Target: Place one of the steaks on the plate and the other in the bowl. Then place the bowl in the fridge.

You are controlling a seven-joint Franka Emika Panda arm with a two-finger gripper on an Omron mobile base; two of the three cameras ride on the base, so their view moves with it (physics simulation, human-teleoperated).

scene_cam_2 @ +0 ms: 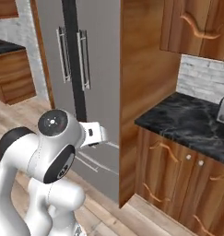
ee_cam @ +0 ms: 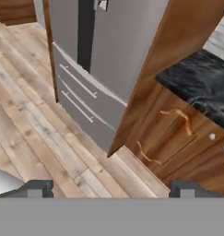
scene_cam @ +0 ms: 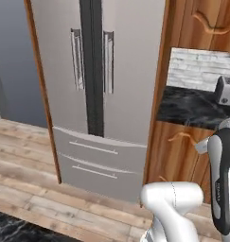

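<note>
The tall grey fridge (scene_cam: 95, 71) stands straight ahead with both doors shut, its two bar handles flanking the dark centre seam; it also appears as the fridge (scene_cam_2: 81, 55) and, from above, the fridge (ee_cam: 104, 50). Its two lower drawers (scene_cam: 95, 160) are shut. My gripper (ee_cam: 112, 188) is open, the fingertips (ee_cam: 37, 188) far apart with nothing between them, held above the wooden floor in front of the fridge. The steaks, the plate and the bowl are out of view.
A wooden side panel (scene_cam_2: 145, 92) borders the fridge on the right. Beyond it runs a dark marble counter (scene_cam_2: 187, 120) with a toaster (scene_cam: 226, 90), over wooden cabinets (ee_cam: 178, 133). Plank floor (scene_cam: 31, 156) lies before the fridge; a dark counter edge (scene_cam: 12, 229) sits at lower left.
</note>
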